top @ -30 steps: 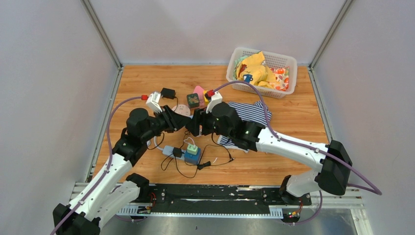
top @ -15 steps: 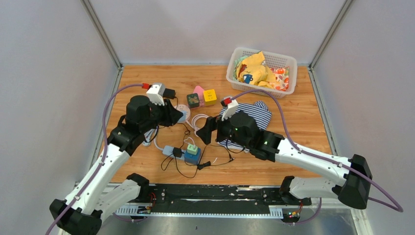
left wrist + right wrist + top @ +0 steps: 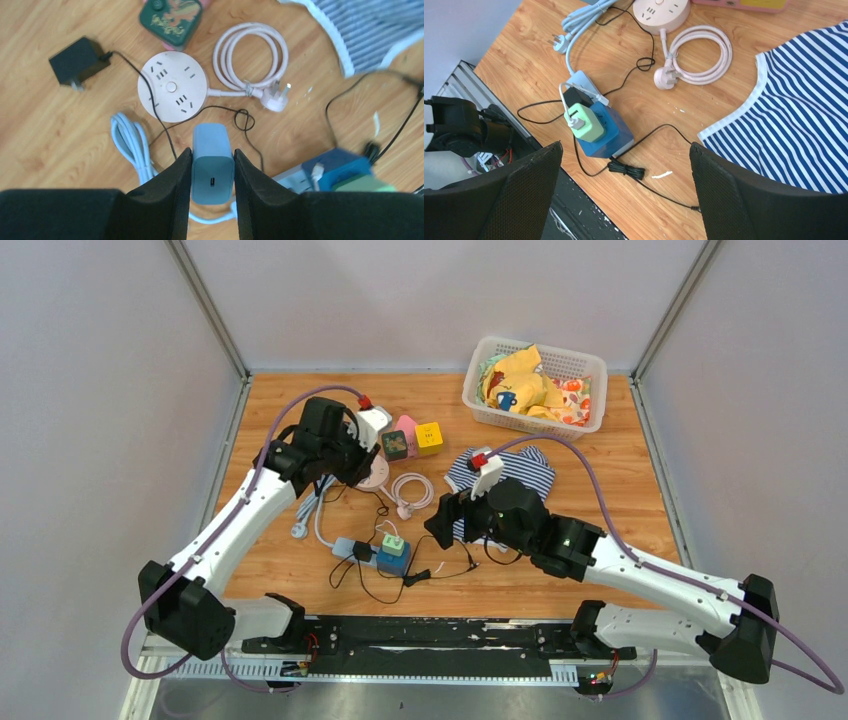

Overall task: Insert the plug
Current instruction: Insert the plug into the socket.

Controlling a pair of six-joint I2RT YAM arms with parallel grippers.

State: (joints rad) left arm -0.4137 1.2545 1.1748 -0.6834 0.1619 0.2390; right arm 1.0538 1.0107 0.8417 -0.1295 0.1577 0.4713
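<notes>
Wooden table (image 3: 640, 470) | left gripper (image 3: 212, 152) clamps plug (image 3: 212, 142), lengthwise toward round socket (image 3: 172, 92) | right gripper (image 3: 625, 146) apart

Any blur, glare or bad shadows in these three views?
Left wrist: held charger and round socket sharp; blue power cube at lower right smeared. Right wrist: scene crisp, green adapter readable, own fingers soft-edged at the frame bottom. Top external: even light, soft shadows, no glare on the table.
</notes>
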